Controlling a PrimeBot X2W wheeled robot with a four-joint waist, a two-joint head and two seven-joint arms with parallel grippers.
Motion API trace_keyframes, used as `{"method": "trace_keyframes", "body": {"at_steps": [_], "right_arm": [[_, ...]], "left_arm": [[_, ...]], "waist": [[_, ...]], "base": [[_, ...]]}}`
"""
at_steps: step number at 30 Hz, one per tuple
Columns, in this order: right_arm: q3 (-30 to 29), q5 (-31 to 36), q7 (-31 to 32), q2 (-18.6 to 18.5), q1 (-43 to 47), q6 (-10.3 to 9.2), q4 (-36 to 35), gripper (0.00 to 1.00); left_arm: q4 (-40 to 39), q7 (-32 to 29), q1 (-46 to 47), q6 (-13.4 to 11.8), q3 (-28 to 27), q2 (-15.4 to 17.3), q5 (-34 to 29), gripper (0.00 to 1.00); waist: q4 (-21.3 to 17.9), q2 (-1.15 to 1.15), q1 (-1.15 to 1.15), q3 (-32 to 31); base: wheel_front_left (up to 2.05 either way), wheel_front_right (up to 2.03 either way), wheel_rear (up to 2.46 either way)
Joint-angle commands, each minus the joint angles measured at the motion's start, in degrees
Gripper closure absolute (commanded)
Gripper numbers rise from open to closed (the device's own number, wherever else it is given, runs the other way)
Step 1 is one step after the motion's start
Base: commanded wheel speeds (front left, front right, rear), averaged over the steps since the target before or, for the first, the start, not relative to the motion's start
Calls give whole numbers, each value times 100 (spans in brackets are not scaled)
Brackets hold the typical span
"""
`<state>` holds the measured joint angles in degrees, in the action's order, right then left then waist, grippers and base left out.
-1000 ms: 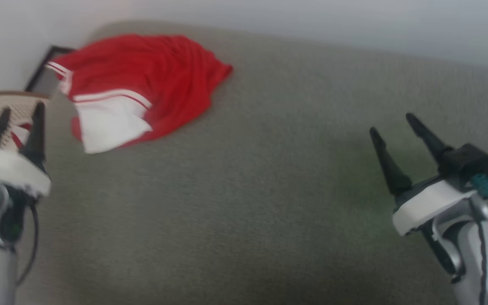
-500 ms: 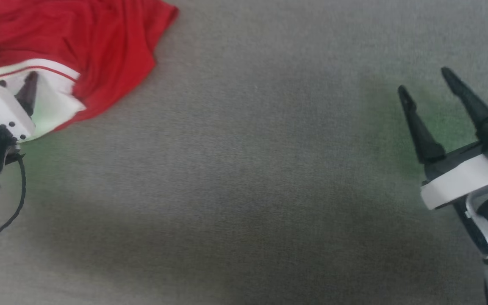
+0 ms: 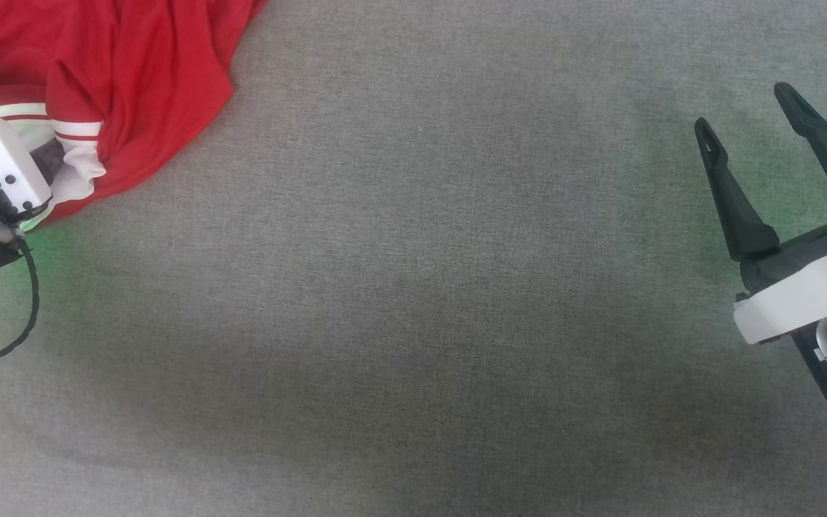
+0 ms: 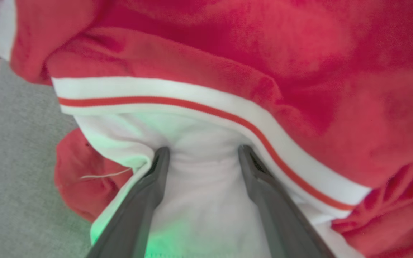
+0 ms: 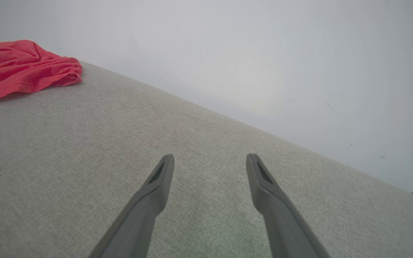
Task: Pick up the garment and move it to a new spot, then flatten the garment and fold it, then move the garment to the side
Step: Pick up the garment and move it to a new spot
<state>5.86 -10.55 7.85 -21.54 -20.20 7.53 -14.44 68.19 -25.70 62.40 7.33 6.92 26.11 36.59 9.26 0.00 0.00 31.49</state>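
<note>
Seemingly soft, light and limp, the crumpled red jersey T-shirt [image 3: 133,72] with white sleeves lies at the far left of the grey woven surface [image 3: 421,287], probably best pinched at the white sleeve [image 4: 203,190] between the fingers of the spread left gripper [image 4: 203,150], the right gripper [image 3: 744,108] spread, well apart.

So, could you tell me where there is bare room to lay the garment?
Bare grey surface between the garment and the right claw. Crowded at far left, where the left claw straddles the white sleeve.
</note>
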Motion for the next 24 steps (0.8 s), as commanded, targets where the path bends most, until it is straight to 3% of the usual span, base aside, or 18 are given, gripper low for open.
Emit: {"method": "trace_keyframes", "body": {"at_steps": [1, 2, 13, 24], "right_arm": [[6, 3, 22, 4, -42, -8, -31, 0], [-1, 7, 17, 7, -43, -8, -29, 0], [-29, -38, -295, 235, 118, -8, 392, 0], [43, -105, -674, 572, 328, -8, 945, 0]], "left_arm": [[331, -194, -430, 4, 128, -344, 46, 0], [333, -56, -411, 6, 131, -337, 47, 100], [-153, 1349, 26, 7, 327, 311, -61, 100], [-1009, 1867, 348, 8, 902, 893, -196, 100]], "waist": [[8, 0, 0, -6], [20, 0, 0, -20], [129, 0, 0, -689], [259, 0, 0, -1607]], "base": [[0, 0, 0], [0, 0, 0], [0, 0, 0], [0, 0, 0]]}}
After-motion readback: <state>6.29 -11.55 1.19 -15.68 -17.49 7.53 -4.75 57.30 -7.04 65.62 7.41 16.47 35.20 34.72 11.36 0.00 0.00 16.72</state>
